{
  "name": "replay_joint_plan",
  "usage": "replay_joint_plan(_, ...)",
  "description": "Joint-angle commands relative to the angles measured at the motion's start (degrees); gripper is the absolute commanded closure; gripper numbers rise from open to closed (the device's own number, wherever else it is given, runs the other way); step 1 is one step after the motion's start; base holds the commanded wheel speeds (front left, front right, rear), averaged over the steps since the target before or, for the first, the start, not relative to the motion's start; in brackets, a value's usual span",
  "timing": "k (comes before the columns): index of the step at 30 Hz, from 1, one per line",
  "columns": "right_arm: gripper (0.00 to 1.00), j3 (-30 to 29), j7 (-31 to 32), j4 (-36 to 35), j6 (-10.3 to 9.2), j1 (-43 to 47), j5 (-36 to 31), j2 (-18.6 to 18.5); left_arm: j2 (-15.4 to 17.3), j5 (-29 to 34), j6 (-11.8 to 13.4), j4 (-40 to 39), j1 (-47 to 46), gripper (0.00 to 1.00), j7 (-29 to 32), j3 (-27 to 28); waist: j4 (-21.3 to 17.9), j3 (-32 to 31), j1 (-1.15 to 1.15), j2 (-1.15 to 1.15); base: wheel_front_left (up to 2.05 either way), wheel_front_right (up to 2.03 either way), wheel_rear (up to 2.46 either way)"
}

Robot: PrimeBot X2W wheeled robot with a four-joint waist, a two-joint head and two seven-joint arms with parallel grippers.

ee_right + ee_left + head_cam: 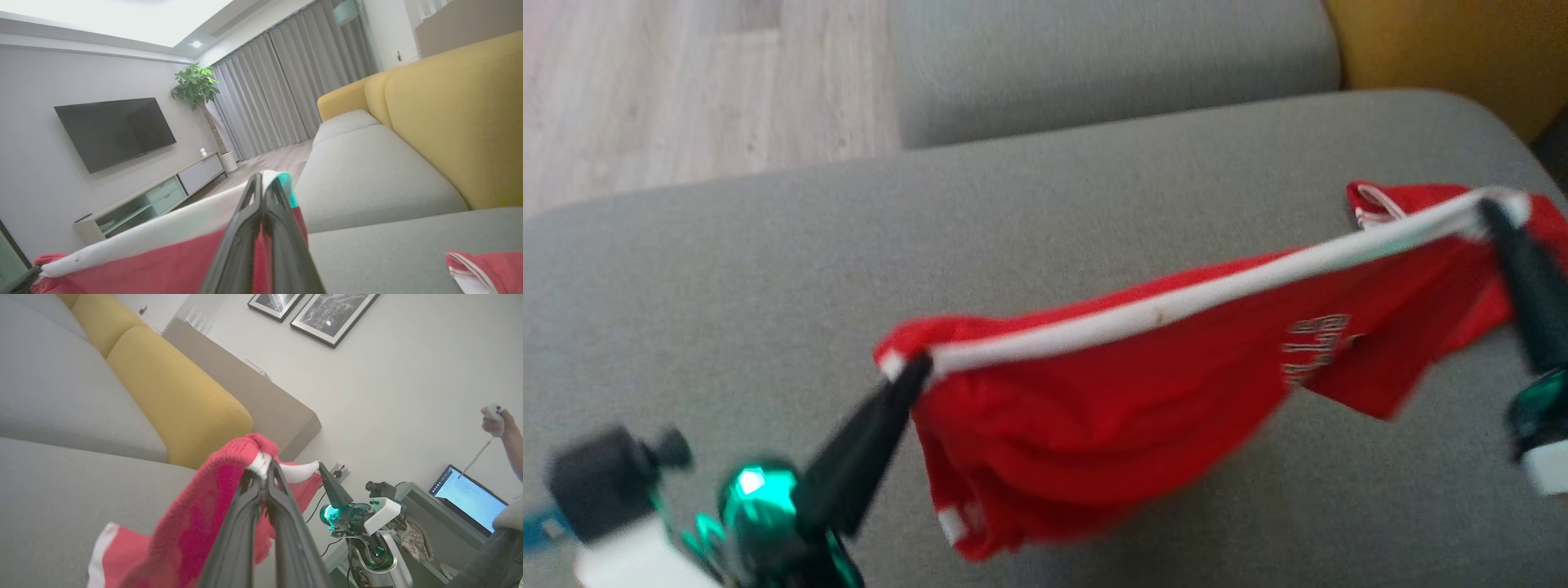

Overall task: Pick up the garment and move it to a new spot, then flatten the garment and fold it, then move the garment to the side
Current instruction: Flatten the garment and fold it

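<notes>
The garment (1111,392) is a red shirt with white trim and white lettering, held up above the grey sofa seat (768,269). Its white-edged hem is stretched taut between both grippers. My left gripper (915,367) is shut on the hem's left corner. My right gripper (1490,208) is shut on the right end. The cloth sags below the hem, and another red garment lies on the cushion at the far right. In the left wrist view my left gripper (263,469) pinches the red and white cloth (196,522). In the right wrist view my right gripper (263,183) pinches the white hem (163,232).
A second grey cushion (1111,65) lies behind, with a yellow backrest (1462,49) at the far right and wooden floor (686,82) at the far left. The left wrist view shows a person's hand (496,422) holding a controller, and a laptop (470,498).
</notes>
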Motion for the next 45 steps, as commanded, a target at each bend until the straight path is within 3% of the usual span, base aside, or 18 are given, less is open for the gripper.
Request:
replay_joint_plan(1,1.00,-0.62,1.47,-3.32,0.39,-3.97,1.11,-1.46,1.88,-0.94,0.65,-3.01,-6.13,1.00,1.04,3.64,-0.50,1.53,0.01,0.00,0.00,0.00,0.00)
replay_joint_plan(7,1.00,-3.17,8.79,-3.16,0.39,-18.13,-0.11,-0.92,4.30,-3.29,4.23,0.03,-23.56,1.00,9.74,7.34,-0.49,9.51,0.01,0.00,0.00,0.00,0.00)
replay_joint_plan(11,1.00,-1.55,10.25,6.46,0.39,-32.50,-6.56,4.01,3.37,-1.39,5.84,11.39,-39.54,1.00,15.01,6.87,-0.38,16.60,0.01,0.00,0.00,0.00,0.00)
replay_joint_plan(12,1.00,-0.91,9.60,13.09,0.39,-40.28,-11.16,7.39,1.22,1.18,6.68,19.58,-48.50,1.00,15.64,6.35,-0.43,19.96,0.01,0.00,0.00,0.00,0.00)
replay_joint_plan(14,1.00,-1.15,6.75,20.15,0.39,-48.15,-15.81,9.75,-1.24,5.43,6.31,28.33,-57.34,1.00,14.55,5.21,-0.45,22.87,0.01,0.00,0.00,0.00,0.00)
replay_joint_plan(18,1.00,-1.46,-2.15,33.46,0.39,-61.00,-20.75,12.10,-6.45,14.29,2.92,45.19,-71.48,1.00,6.97,3.19,-1.04,26.58,0.01,0.00,0.00,0.00,0.00)
replay_joint_plan(24,1.00,1.25,-13.51,46.26,0.39,-67.87,-19.47,12.46,-10.42,20.85,-1.04,59.86,-78.50,1.00,-5.05,1.20,-1.98,27.60,0.01,0.00,0.00,0.00,0.00)
replay_joint_plan(29,1.00,7.85,-20.70,52.26,0.39,-62.30,-18.53,12.48,-10.89,20.56,-2.77,67.27,-73.50,1.00,-12.49,-1.51,-2.81,25.38,0.01,0.00,0.00,0.00,0.00)
replay_joint_plan(33,1.00,14.72,-22.97,52.09,0.39,-51.33,-17.13,10.23,-8.93,18.78,-3.00,66.18,-63.35,1.00,-16.77,-6.01,-2.89,22.31,0.01,0.00,0.00,0.00,0.00)
replay_joint_plan(37,1.00,18.57,-24.39,47.61,0.39,-39.93,-14.07,5.68,-5.83,16.81,-3.02,60.36,-51.67,1.00,-19.18,-9.54,-1.99,20.21,0.01,0.00,0.00,0.00,0.00)
replay_joint_plan(42,1.00,18.64,-24.65,38.42,0.39,-21.66,-9.74,0.32,-4.40,15.61,-2.86,50.91,-33.16,1.00,-20.21,-10.81,-0.33,13.72,0.01,0.00,0.00,0.00,0.00)
replay_joint_plan(45,1.00,16.41,-22.70,30.39,0.39,-9.79,-7.85,-2.64,-3.65,14.93,-0.70,43.26,-21.78,1.00,-20.30,-10.90,0.62,10.93,0.01,0.00,0.00,0.00,0.00)
